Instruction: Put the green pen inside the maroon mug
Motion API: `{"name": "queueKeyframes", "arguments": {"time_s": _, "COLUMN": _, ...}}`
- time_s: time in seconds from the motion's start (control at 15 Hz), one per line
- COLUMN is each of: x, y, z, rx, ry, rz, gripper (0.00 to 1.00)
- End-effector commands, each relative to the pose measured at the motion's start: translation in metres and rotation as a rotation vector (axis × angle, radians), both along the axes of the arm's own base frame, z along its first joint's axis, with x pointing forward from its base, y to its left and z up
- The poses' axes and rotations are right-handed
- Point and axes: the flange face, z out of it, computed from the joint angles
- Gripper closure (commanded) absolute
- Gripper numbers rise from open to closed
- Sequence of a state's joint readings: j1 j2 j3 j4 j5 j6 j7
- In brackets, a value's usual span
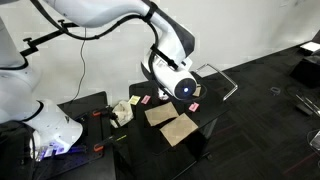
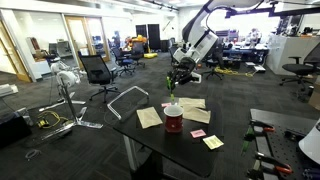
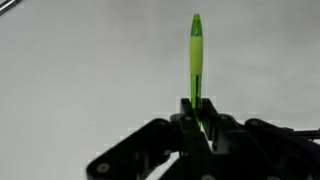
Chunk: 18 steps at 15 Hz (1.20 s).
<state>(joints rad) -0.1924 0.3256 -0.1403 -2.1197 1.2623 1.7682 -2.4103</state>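
Note:
The green pen (image 3: 196, 55) is clamped between my gripper's fingers (image 3: 197, 108) and sticks straight out from them in the wrist view. In an exterior view the gripper (image 2: 179, 73) holds the pen (image 2: 170, 86) upright, a short way above the maroon mug (image 2: 173, 120), which stands on the black table (image 2: 150, 140). The pen's tip is above the mug's rim and apart from it. In an exterior view the gripper (image 1: 184, 88) hovers over the table and hides the mug.
Brown paper sheets (image 2: 149, 117) (image 1: 179, 128) and small sticky notes (image 2: 212, 142) lie on the table around the mug. Office chairs (image 2: 97, 72) and a metal frame (image 2: 128, 100) stand on the floor beyond. A second black table (image 1: 85, 115) is beside the robot base.

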Motion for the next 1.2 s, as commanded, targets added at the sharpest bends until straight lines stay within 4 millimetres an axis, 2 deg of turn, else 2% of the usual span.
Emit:
{"name": "queueKeyframes", "arguments": {"time_s": 0.0, "x": -0.001, "y": -0.009, "z": -0.013, "rx": 0.004, "ry": -0.017, "rz": -0.036, "gripper": 0.96}}
{"name": "queueKeyframes", "arguments": {"time_s": 0.67, "x": -0.003, "y": -0.008, "z": -0.05, "rx": 0.027, "ry": 0.058, "rz": -0.051, "gripper": 0.96}}
{"name": "queueKeyframes", "arguments": {"time_s": 1.13, "x": -0.007, "y": -0.005, "z": -0.067, "rx": 0.027, "ry": 0.09, "rz": -0.052, "gripper": 0.96}}
